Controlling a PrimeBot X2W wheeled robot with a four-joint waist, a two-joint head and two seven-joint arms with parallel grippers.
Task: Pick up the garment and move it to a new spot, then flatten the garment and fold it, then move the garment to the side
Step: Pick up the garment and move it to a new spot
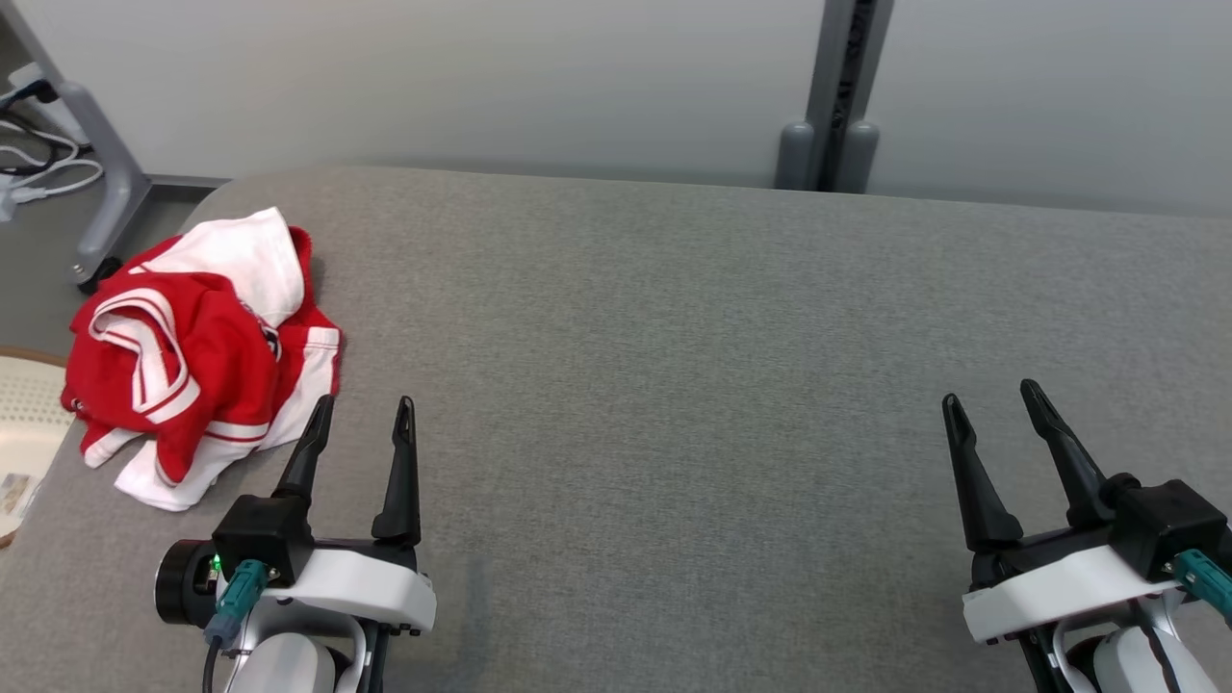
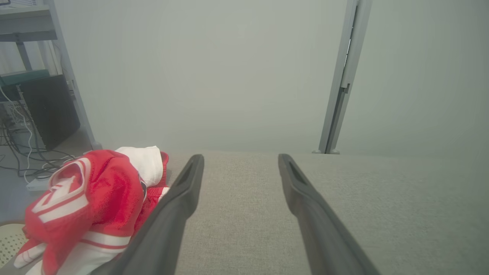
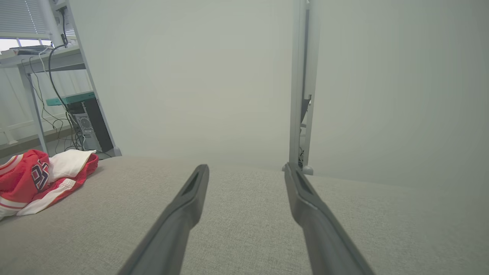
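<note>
Left gripper [image 1: 367,401]: 2 dark fingers [image 1: 398,481] spread wide, released, nothing between them; tips raised well over the grey table [image 1: 674,337]; its left tip shows just beside the white hem of the garment [image 1: 192,356] in the head view, but higher up; right gripper [image 1: 989,393]: 2 fingers spread wide too, released, empty, over bare grey cloth near the table's right side, well apart from the garment; garment is red and white, crumpled in 1 heap at the table's left edge, white part toward the far side, red with white stripes nearer; dark print on the red shows in the right wrist view; behind the table a pale wall [image 1: 481,77] with 1 grey post [image 1: 837,87]; left of the table a grey desk leg [image 1: 111,183], cables [image 1: 48,173] on the floor, a dark computer box [image 2: 49,110] under a desk.
</note>
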